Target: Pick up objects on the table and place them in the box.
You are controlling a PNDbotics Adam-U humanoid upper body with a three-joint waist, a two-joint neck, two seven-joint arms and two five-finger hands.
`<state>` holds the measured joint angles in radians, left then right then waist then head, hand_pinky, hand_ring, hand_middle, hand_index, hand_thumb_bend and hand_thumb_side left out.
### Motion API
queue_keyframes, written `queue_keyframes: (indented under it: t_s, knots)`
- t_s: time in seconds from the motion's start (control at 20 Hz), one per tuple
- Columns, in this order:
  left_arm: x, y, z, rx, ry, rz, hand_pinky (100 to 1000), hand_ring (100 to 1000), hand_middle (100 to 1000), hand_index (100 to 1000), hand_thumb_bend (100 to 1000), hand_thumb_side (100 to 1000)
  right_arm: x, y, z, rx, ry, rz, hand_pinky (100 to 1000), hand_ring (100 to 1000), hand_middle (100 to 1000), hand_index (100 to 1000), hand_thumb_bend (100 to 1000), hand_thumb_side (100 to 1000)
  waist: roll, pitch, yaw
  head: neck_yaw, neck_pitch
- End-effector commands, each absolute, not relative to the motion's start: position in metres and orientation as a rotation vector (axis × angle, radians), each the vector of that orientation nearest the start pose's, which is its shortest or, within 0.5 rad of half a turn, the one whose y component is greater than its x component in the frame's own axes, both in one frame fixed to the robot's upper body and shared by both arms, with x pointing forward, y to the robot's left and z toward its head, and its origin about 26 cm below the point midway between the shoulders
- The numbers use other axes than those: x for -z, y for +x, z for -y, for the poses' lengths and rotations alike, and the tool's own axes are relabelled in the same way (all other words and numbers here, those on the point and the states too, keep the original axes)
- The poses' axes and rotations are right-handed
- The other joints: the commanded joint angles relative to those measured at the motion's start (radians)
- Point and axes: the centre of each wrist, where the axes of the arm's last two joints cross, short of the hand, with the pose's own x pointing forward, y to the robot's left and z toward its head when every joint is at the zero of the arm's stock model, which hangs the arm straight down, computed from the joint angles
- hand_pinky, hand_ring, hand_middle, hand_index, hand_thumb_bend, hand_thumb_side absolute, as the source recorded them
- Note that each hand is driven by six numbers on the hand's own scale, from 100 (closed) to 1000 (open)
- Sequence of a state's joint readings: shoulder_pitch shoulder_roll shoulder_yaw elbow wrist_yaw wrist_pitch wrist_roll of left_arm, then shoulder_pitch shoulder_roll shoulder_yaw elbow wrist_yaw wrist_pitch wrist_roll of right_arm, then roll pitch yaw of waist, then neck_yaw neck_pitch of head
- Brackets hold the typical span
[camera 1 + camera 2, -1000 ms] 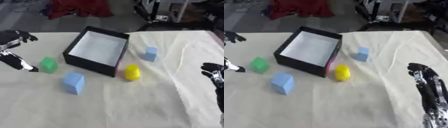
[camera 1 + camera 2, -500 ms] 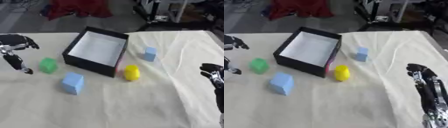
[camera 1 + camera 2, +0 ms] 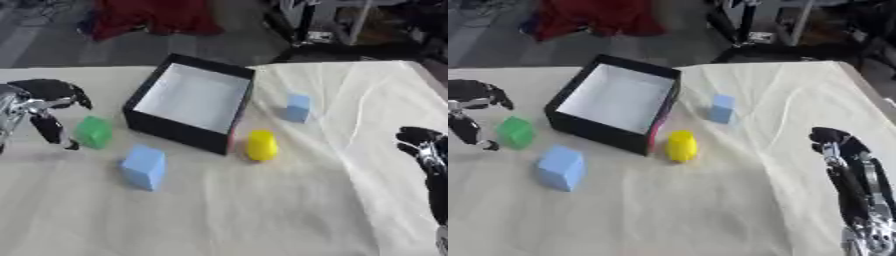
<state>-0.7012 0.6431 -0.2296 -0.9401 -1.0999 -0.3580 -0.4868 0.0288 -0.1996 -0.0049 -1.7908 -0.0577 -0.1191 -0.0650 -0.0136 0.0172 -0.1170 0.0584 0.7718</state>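
In the left eye view, a black box (image 3: 191, 102) with a white inside stands open-topped on the cream cloth of the table (image 3: 262, 210), slightly askew, and nothing shows inside it. Just left of the box lies a green block (image 3: 93, 132), and the left hand (image 3: 42, 105) sits right beside that block on its outer side, thumb and fingers spread and curved down around empty space; it has hold of nothing, and whether a fingertip touches the green block cannot be told. In front of the green block, apart from it, stands a large light-blue cube (image 3: 144, 166). A yellow rounded object (image 3: 261, 145) lies just off the box's near right corner, with a thin pink strip at the box wall beside it. A small light-blue block (image 3: 298, 107) stands to the right of the box, clear of its wall. The box itself lies between the left hand and those two pieces on its right. In the right eye view, the right hand (image 3: 853, 165) rests at the lower right edge, fingers up and relaxed, holding nothing and well apart from every object. Beyond the table's far edge, red cloth (image 3: 592, 17) lies on the floor and dark metal stands (image 3: 772, 22) rise behind.
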Motion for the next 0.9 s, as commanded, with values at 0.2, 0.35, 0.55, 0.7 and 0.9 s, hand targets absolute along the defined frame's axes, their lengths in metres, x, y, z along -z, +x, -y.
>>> queue_keyframes:
  t_s: [0.2,0.35,0.55,0.7,0.9]
  knots:
    - [-0.125,0.438,-0.376,1.852,0.912,0.879,829,757,739,813,545,255,-0.055,0.267,0.287,-0.096,-0.143,1.899,824,792,711,699,100,627,-0.001,-0.025,-0.004,-0.005,-0.002]
    - [-0.120,0.438,-0.375,1.842,0.905,0.894,822,748,723,725,468,230,-0.055,0.268,0.286,-0.095,-0.142,1.899,824,792,711,698,100,628,-0.002,-0.025,-0.007,-0.004,-0.002]
    - [-0.123,0.438,-0.377,1.830,0.923,0.929,819,740,706,531,374,202,-0.055,0.268,0.286,-0.094,-0.142,1.900,823,792,711,699,100,629,-0.001,-0.025,-0.008,-0.004,-0.002]
    - [-0.136,0.438,-0.379,1.823,0.961,0.942,824,741,708,480,339,181,-0.055,0.268,0.287,-0.094,-0.144,1.900,824,792,711,698,100,630,-0.001,-0.026,-0.007,-0.005,-0.002]
    - [-0.173,0.438,-0.380,1.821,1.038,0.975,829,742,706,468,343,189,-0.055,0.267,0.288,-0.095,-0.148,1.897,823,792,712,698,100,632,0.001,-0.028,-0.005,-0.007,-0.002]
